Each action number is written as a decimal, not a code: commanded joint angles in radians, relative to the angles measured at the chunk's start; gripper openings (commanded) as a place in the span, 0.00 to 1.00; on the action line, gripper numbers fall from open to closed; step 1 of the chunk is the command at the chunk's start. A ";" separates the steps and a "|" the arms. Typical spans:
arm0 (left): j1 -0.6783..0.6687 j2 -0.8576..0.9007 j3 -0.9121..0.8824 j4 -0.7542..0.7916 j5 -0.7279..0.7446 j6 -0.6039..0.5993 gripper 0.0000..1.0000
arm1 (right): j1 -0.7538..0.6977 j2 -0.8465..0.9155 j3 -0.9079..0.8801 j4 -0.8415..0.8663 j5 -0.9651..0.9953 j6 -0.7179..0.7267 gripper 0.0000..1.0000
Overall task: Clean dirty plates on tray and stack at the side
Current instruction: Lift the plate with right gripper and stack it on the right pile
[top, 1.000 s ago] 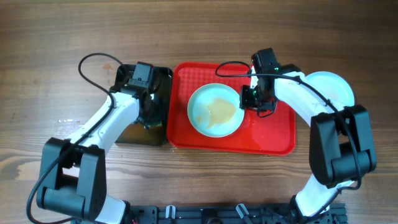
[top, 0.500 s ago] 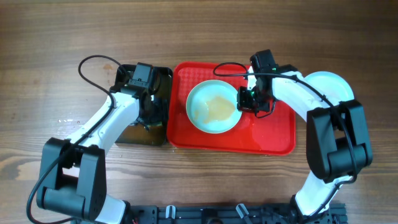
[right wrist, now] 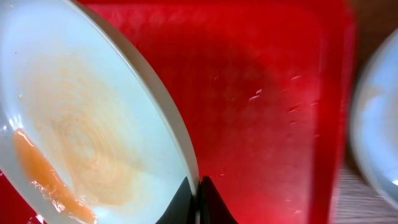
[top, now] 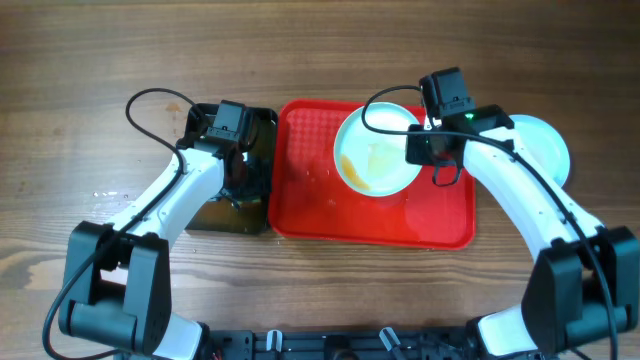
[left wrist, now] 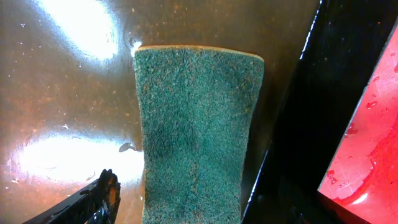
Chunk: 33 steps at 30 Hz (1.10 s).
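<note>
One dirty plate pinched by its rim, tilted over the tray.

Right claw (right wrist: 194, 198) is clamped on the plate (right wrist: 81, 124) at lower centre of the wrist frame, with orange sauce pooled at the low edge. The red tray (right wrist: 261, 93) is beneath. A pale plate (top: 545, 140) sits on the counter (top: 100, 60) just right of the tray; probably the stack. Far left: left claw (top: 240, 180) over black tray (top: 262, 128), green sponge (left wrist: 193, 137) below it, grip unclear. The sponge lies left of the plate, and the left arm is nearer it.

Left of the plate (top: 378, 152), the tray (top: 305, 200) lies open.
</note>
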 commanded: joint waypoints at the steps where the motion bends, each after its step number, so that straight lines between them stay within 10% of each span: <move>1: 0.002 -0.013 0.011 0.011 0.012 -0.010 0.80 | 0.046 -0.115 -0.002 0.003 0.161 -0.013 0.04; 14: 0.002 -0.013 0.011 0.015 0.012 -0.009 0.80 | 0.399 -0.143 -0.002 0.039 0.846 -0.145 0.04; 33: 0.002 -0.013 0.011 0.030 0.012 -0.009 0.82 | 0.406 -0.143 -0.002 0.303 1.057 -0.491 0.04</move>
